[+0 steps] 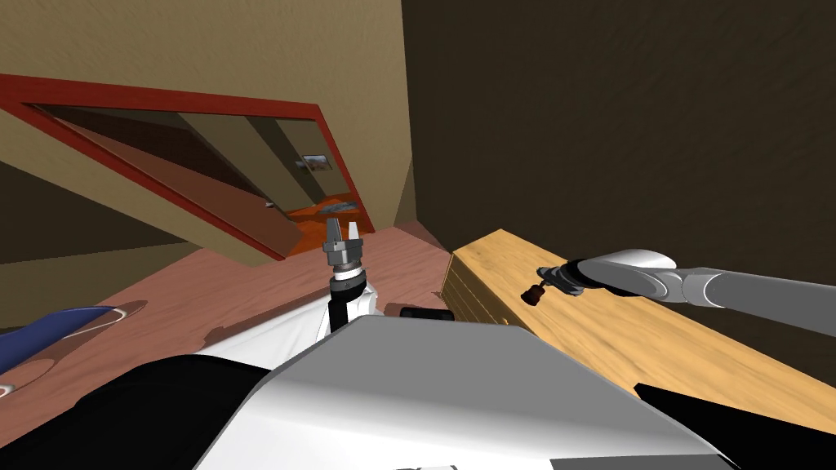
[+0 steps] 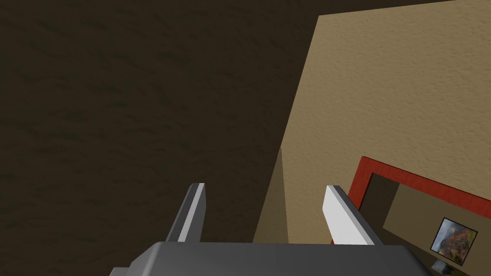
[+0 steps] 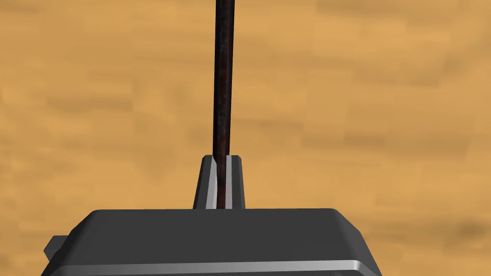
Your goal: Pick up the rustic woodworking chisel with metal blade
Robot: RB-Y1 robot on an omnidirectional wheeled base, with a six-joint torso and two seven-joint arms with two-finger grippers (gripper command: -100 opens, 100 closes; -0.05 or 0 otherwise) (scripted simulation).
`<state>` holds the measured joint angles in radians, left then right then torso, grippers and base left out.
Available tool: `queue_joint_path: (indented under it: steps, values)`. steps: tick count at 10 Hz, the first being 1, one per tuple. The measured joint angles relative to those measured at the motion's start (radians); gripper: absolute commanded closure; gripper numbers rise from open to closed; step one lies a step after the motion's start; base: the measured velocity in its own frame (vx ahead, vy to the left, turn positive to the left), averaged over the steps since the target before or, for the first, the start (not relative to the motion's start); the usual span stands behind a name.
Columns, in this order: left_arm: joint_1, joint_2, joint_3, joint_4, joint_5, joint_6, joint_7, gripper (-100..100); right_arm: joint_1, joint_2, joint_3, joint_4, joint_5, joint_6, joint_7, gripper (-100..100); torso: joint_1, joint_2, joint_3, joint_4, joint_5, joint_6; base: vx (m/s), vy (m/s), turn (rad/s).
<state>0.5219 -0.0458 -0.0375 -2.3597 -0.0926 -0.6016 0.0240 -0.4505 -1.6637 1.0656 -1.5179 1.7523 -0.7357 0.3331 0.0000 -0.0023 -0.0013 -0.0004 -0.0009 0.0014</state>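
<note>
1. Just left of centre in the head view, the left gripper (image 1: 343, 235) points upward with its fingers apart and nothing between them. I judge it has no part in this job.
2. Right of centre, my right arm reaches in over the table (image 1: 653, 351). In the right wrist view the right gripper (image 3: 224, 158) is clamped tight on the chisel (image 3: 224, 86), a slim, dark reddish-brown shaft running up out of the top of the frame.
3. As I read it, the grasp is made and what remains is lifting the chisel clear. I cannot tell whether any part of it touches the table.
4. The table is light, grained wood, slanting from the centre to the lower right of the head view, with drawer-like lines on its near end.
5. Round the room:
   - a blue object (image 1: 49, 334) at the lower left edge
   - a pinkish-brown floor (image 1: 245, 285)
   - a red-framed opening (image 1: 204, 102) in the tan wall (image 1: 245, 49) at upper left
   - a dark brown wall (image 1: 620, 122) at upper right
</note>
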Motion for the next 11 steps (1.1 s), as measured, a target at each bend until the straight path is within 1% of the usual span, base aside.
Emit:
queue_joint_path:
  steps: [2, 3, 4, 5, 7, 11]
  values:
    - [0.0, 0.0, 0.0, 0.0, 0.0, 0.0, 0.0, 0, 0.0, 0.0, 0.0, 0.0, 0.0, 0.0, 0.0, 100, 0.0, 0.0, 0.0, 0.0, 0.0, 0.0, 0.0, 0.0, 0.0]
    - [0.0, 0.0, 0.0, 0.0, 0.0, 0.0, 0.0, 0, 0.0, 0.0, 0.0, 0.0, 0.0, 0.0, 0.0, 0, 0.0, 0.001, 0.0, 0.0, 0.0, 0.0, 0.0, 0.0, 0.0]
    - [0.0, 0.0, 0.0, 0.0, 0.0, 0.0, 0.0, 0, 0.0, 0.0, 0.0, 0.0, 0.0, 0.0, 0.0, 100, 0.0, 0.001, 0.0, 0.0, 0.0, 0.0, -0.053, -0.033, 0.143]
    - [0.0, 0.0, 0.0, 0.0, 0.0, 0.0, 0.0, 0, -0.005, -0.001, -0.001, -0.009, 0.007, -0.01, -0.016, 100, -0.002, 0.002, 0.001, 0.001, 0.0, -0.001, -0.088, -0.073, 0.154]
    - [0.0, 0.0, 0.0, 0.0, 0.0, 0.0, 0.0, 0, -0.025, 0.003, -0.009, -0.031, 0.026, -0.043, -0.063, 100, -0.006, 0.005, 0.003, 0.001, -0.001, 0.0, -0.077, -0.085, 0.084]
    - [0.0, 0.0, 0.0, 0.0, 0.0, 0.0, 0.0, 0, -0.054, 0.001, -0.018, -0.077, 0.063, -0.104, -0.157, 100, -0.004, 0.006, 0.004, 0.002, 0.0, 0.0, -0.079, -0.057, 0.09]
